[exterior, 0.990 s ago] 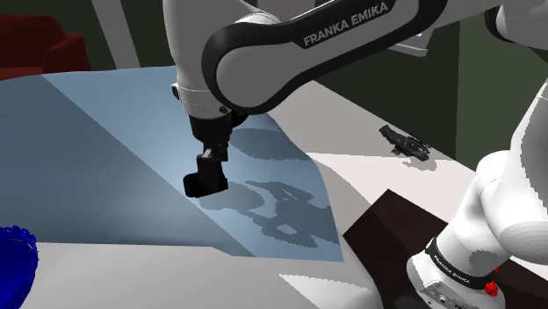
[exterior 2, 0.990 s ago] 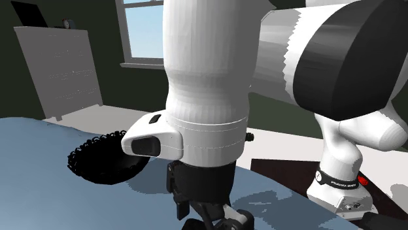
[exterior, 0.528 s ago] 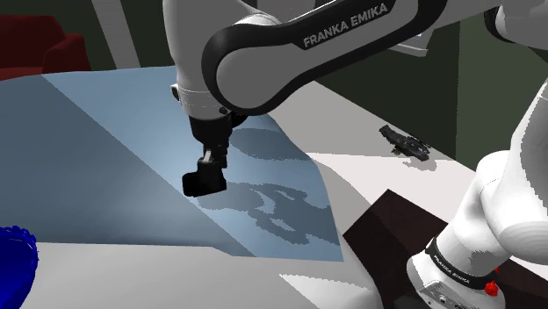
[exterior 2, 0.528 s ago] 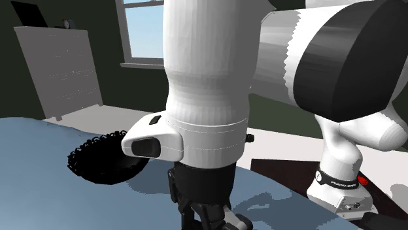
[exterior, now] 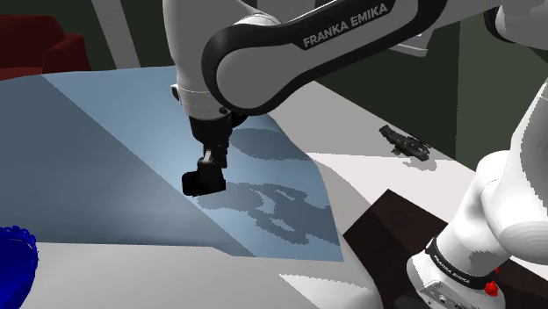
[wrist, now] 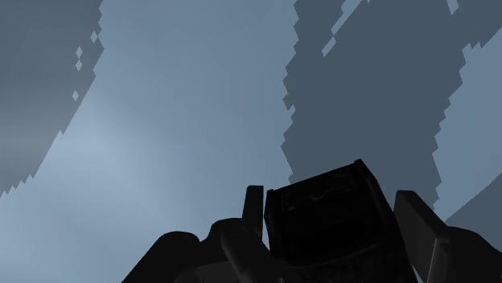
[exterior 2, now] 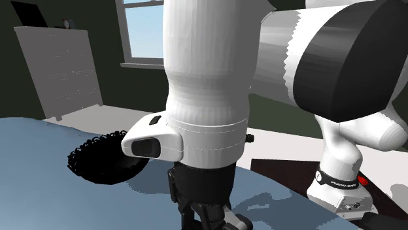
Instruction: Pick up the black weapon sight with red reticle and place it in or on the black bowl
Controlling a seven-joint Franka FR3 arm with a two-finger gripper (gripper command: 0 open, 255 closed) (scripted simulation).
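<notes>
The black sight (wrist: pixel 326 229) is being clasped between the closed-in fingers of the gripper (wrist: pixel 330 193), low over a blue-grey surface (exterior: pixel 114 149). Whether it is being held clear of that surface cannot be told. The arm's shadow (exterior: pixel 281 206) is being cast just beside it. Open blue surface is being shown around the gripper, bounded by the pale floor (exterior: pixel 351 123), where a small black object (exterior: pixel 404 143) is lying well apart. A black bowl (exterior 2: pixel 98 163) with a jagged rim is being partly hidden by the arm, and its contents cannot be seen. A dark blue bowl (exterior: pixel 13 263) is being cut by the shoulder view's lower left.
</notes>
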